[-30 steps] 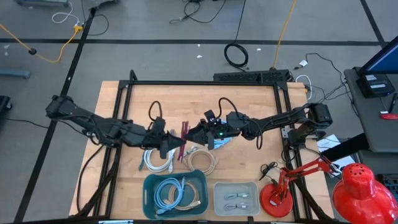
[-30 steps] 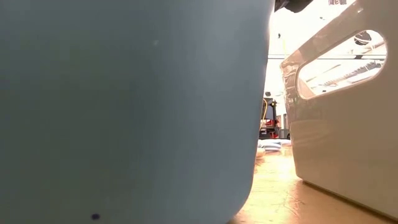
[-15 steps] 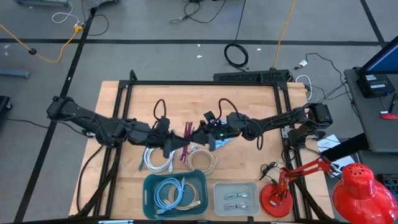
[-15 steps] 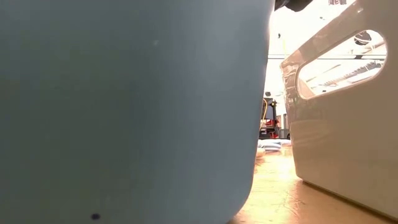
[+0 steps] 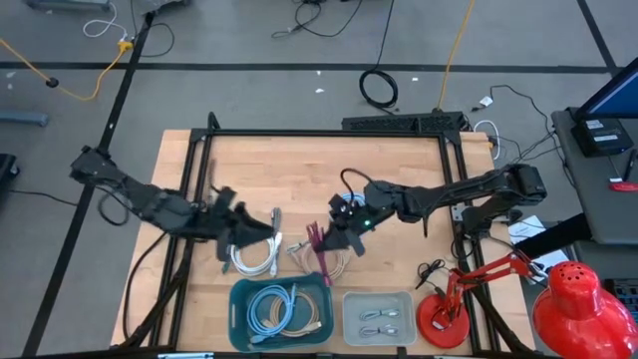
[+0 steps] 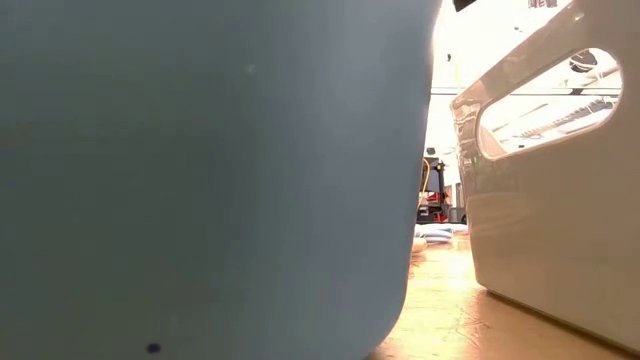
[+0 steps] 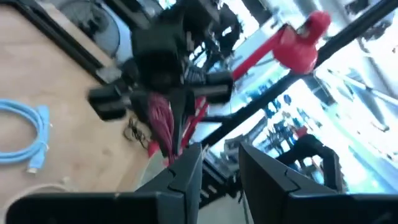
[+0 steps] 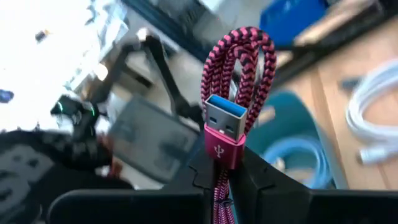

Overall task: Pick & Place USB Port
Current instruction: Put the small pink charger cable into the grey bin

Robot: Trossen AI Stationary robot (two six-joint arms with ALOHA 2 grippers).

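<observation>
Your pink cable [image 8: 231, 93] stands upright between right claw's fingers, plug face toward wrist camera, braided loop above plug, long axis along fingers. Right arm reaches in from 3 o'clock, right claw [image 5: 332, 237] clamped on cable plug, above table [image 5: 299, 165] centre, just past blue bin [image 5: 280, 309] rim. Left claw [image 5: 267, 225] at 9 o'clock of cable, over white cable coil [image 5: 251, 257], fingers [image 7: 186, 177] apart, holding nothing.

Held in the right hand [image 5: 325, 239]: red-and-black braided USB cable [image 5: 318, 237], above the near middle of the wooden surface [image 5: 299, 165]. In front: teal plastic bin [image 5: 280, 311]. Left: left hand [image 5: 271, 227], over coiled white cable [image 5: 251, 257].
</observation>
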